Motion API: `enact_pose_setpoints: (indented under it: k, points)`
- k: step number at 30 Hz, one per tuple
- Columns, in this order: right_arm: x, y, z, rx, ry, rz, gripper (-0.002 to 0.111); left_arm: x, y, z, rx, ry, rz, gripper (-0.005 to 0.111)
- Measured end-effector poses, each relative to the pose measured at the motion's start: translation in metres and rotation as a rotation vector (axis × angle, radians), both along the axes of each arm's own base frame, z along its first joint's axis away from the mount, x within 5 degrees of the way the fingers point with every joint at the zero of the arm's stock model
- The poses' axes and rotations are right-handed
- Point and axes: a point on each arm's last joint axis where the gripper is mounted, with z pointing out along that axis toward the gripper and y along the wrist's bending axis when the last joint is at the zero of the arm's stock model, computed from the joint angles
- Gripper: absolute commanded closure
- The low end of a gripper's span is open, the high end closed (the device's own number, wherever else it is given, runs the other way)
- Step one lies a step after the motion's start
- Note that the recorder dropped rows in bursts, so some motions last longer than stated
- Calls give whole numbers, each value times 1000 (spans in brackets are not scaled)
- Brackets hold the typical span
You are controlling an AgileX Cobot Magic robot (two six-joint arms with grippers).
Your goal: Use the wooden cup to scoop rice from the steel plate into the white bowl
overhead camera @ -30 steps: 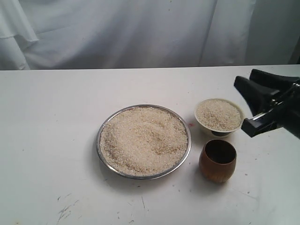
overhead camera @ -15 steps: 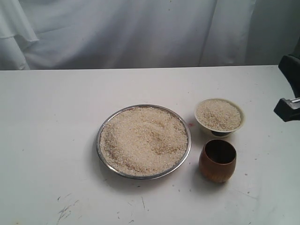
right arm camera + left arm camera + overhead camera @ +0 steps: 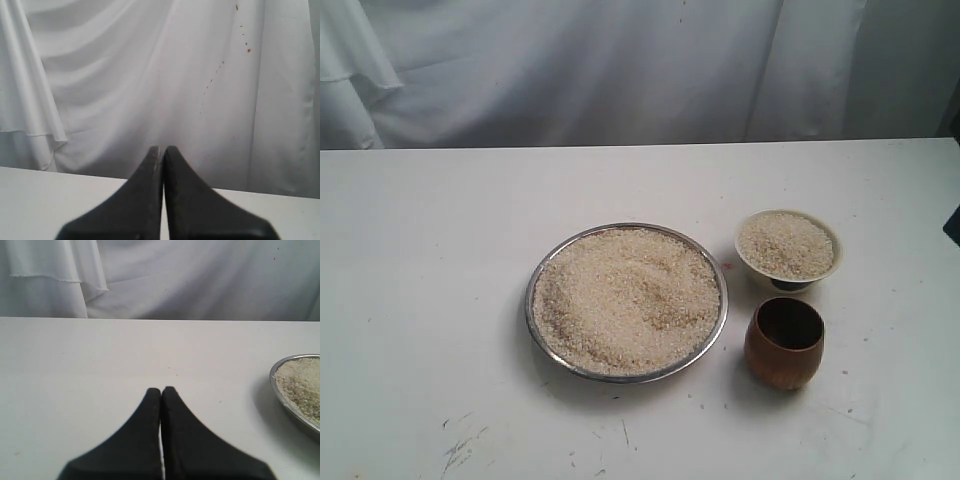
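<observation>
The steel plate sits mid-table, heaped with rice. To its right the white bowl holds a mound of rice. In front of the bowl stands the wooden cup, upright and empty, with nothing touching it. In the left wrist view my left gripper is shut over bare table with nothing in it, and the plate's rim with rice shows off to one side. My right gripper is shut on nothing and faces the white curtain. Only a dark sliver of that arm shows at the exterior view's right edge.
A white curtain hangs along the table's far edge. The white tabletop has small dark scuffs near its front.
My right gripper has pulled back from beside the bowl to the right, almost out of the exterior view, and has shut. Plate, bowl and cup have not moved.
</observation>
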Motion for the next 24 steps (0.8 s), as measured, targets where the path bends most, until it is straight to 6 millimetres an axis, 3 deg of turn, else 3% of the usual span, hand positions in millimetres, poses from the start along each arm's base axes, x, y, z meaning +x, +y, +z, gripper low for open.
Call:
enact_pose_setpoints:
  k: [14,24]
  points:
    - [-4,-3,1,22,28,-17,108,0,0,0,0,0,0,107]
    - [-53,-34,9,71,117,-225,108,0,0,0,0,0,0,107]
